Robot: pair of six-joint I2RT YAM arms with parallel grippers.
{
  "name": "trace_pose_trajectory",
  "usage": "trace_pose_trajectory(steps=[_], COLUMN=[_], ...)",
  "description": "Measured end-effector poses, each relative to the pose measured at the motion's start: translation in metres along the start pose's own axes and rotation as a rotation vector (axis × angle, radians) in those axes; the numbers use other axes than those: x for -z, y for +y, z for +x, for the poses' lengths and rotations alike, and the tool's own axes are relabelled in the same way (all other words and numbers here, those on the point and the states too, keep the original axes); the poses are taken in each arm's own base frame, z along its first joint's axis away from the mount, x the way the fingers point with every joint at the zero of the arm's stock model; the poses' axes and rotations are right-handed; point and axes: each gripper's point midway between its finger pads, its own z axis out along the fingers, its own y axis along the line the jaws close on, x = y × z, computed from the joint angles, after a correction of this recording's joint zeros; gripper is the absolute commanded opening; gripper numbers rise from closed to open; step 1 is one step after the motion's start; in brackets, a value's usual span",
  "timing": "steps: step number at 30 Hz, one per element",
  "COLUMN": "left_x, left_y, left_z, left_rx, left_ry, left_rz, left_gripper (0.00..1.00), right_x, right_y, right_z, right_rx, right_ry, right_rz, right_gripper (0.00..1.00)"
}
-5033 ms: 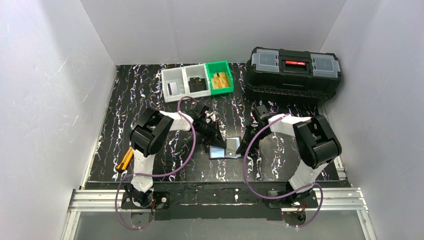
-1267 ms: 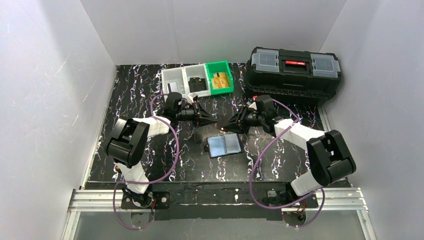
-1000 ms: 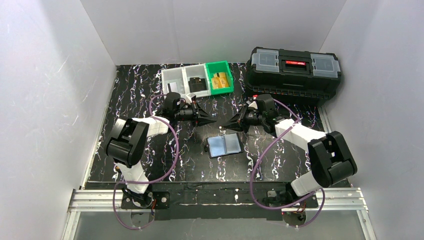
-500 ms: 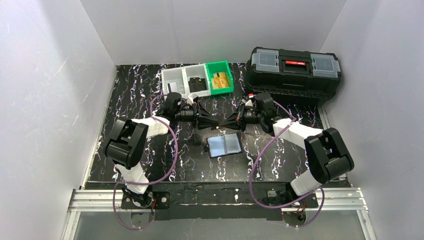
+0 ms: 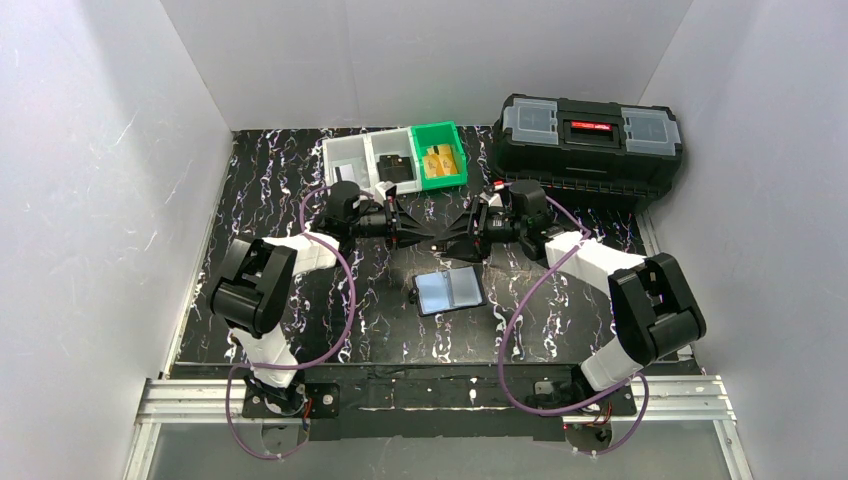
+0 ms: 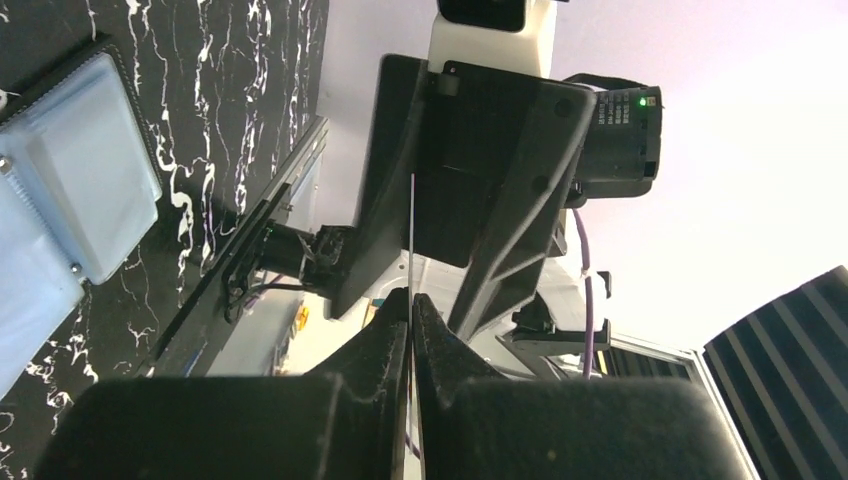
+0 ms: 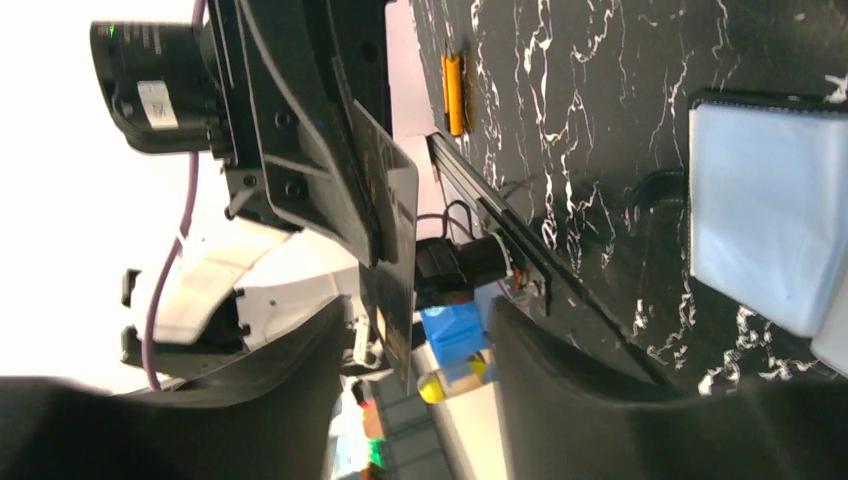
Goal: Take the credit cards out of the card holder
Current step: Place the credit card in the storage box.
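Above the table (image 5: 300,200), far of the open card holder (image 5: 450,291), the left gripper (image 6: 410,312) is clenched on a credit card (image 7: 393,250), judged light, stiff and slick, best pinched flat across its faces, while the right gripper (image 7: 415,318) stands spread astride its free edge.

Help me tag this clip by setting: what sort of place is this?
Probably a robot lab test cell: plain white walls box in a black marbled table, the left arm and right arm are bolted to an aluminium rail, and a toolbox sits at the back.
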Motion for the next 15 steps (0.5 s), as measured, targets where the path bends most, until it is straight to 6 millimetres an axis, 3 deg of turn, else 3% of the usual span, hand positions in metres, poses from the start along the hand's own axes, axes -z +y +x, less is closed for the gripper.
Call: trace_pose_trajectory(steps=[1,2,8,15], left_x=[0.000,0.000,-0.003,0.009], left_y=[-0.001,-0.002,-0.017,-0.068], left_z=[0.000,0.000,-0.010,-0.045], left_rx=[-0.002,-0.004,-0.074,-0.293], left_ry=[0.001,0.003,0.000,-0.108], left_rz=[0.002,0.003,-0.040,-0.131], left_gripper=[0.00,0.00,0.00,0.00], right_x=[0.000,0.000,0.014,0.047], right_y=[-0.001,-0.002,0.004,0.005], right_z=[0.000,-0.002,-0.003,0.000], right_rx=[0.004,0.016,0.118,0.221], right_ry=[-0.003,-0.010,-0.082,-0.223], right_rz=[0.015,0.033,0.139,0.257], right_gripper=[0.92,0.98,0.99,0.98])
